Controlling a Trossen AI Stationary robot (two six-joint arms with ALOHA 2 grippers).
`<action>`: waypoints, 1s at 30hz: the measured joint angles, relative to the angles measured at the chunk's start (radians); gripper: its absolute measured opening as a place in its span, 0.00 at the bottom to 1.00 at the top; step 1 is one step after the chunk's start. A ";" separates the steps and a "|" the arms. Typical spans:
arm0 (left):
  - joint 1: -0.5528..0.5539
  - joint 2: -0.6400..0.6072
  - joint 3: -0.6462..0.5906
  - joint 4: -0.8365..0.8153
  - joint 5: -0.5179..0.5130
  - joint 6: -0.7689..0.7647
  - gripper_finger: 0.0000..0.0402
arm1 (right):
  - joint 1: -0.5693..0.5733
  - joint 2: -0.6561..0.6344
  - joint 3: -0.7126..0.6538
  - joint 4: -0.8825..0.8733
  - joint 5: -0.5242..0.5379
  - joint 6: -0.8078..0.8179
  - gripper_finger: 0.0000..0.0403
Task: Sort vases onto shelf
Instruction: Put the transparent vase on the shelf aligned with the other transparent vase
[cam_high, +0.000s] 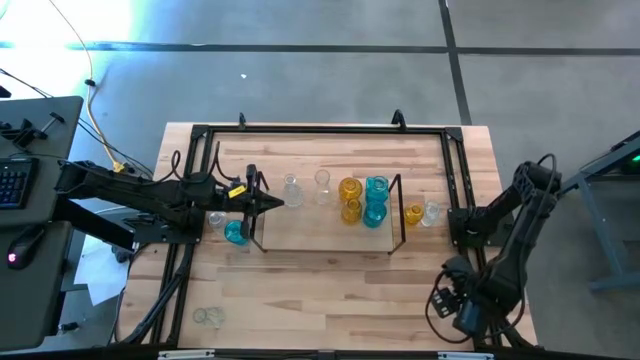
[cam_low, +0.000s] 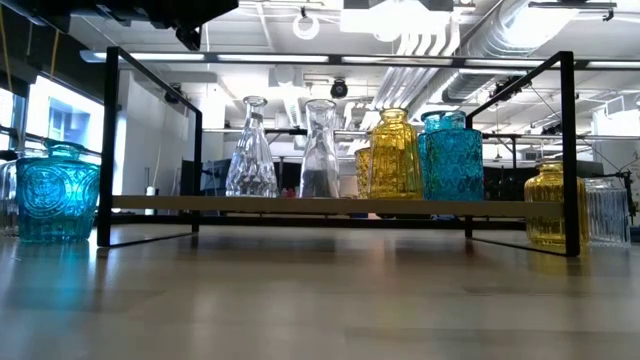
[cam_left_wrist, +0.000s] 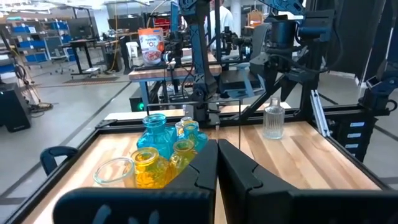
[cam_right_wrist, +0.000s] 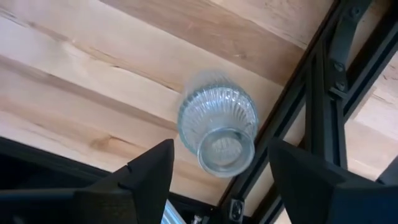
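The shelf (cam_high: 397, 216) (cam_low: 300, 205) stands mid-table and carries two clear vases (cam_high: 291, 190) (cam_low: 251, 152), amber vases (cam_high: 349, 190) (cam_low: 393, 155) and turquoise vases (cam_high: 376, 188) (cam_low: 450, 155), all upright on their bases. An amber vase (cam_high: 413, 214) and a clear one (cam_high: 432, 212) stand off its right end. A turquoise vase (cam_high: 236, 232) (cam_low: 57, 190) stands off its left end. My left gripper (cam_high: 276, 203) (cam_left_wrist: 217, 163) hovers shut above the shelf's left end. My right gripper (cam_high: 452, 298) (cam_right_wrist: 221, 152) is open, pointing down over a clear ribbed vase (cam_right_wrist: 217, 127), with a finger at each side and apart from it.
The large black frame (cam_high: 455, 170) (cam_right_wrist: 323, 93) rims the table, and one bar runs right beside the ribbed vase. A lone clear vase (cam_high: 207, 317) stands near the table's near left corner. Bare wood lies between the shelf and the near edge.
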 joint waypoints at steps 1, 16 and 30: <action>0.000 0.000 0.000 0.000 0.000 0.001 0.00 | 0.000 0.006 0.000 0.001 0.001 -0.001 0.58; 0.000 0.000 0.000 0.000 0.000 0.002 0.00 | -0.004 0.051 0.000 0.033 0.000 -0.028 0.26; 0.006 -0.004 0.000 -0.002 -0.025 0.002 0.00 | -0.256 0.059 0.200 0.026 0.009 -0.593 0.24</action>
